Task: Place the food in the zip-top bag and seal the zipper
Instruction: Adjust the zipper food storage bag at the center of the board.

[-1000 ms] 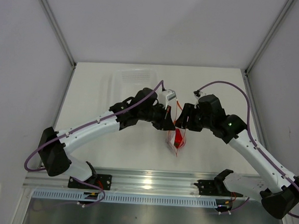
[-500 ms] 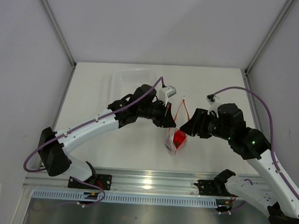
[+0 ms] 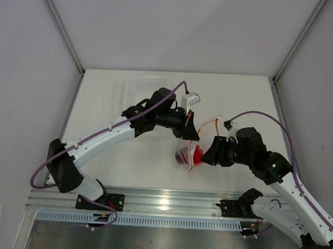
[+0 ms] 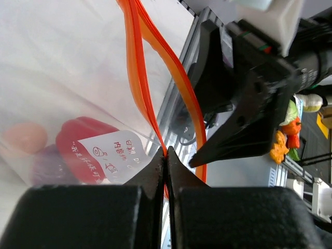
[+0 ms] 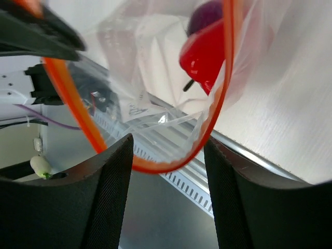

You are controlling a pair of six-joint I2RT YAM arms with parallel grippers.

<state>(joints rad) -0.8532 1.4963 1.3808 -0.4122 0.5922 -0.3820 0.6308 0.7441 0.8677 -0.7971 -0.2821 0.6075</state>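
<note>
Counter (image 3: 101, 111): white, matte. Clear rectangular tray (image 3: 143, 84) lying at rear left. Aluminium rail (image 3: 169, 200) along near edge.

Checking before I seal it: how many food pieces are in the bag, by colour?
Red pepper: 1
Purple piece: 1
Peach ball: 1
Total: 3, all inside the zip-top bag.

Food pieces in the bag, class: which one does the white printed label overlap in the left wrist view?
The glossy red pepper-like piece: the label covers its lower right. The peach ball and purple piece lie left of the label.
</note>
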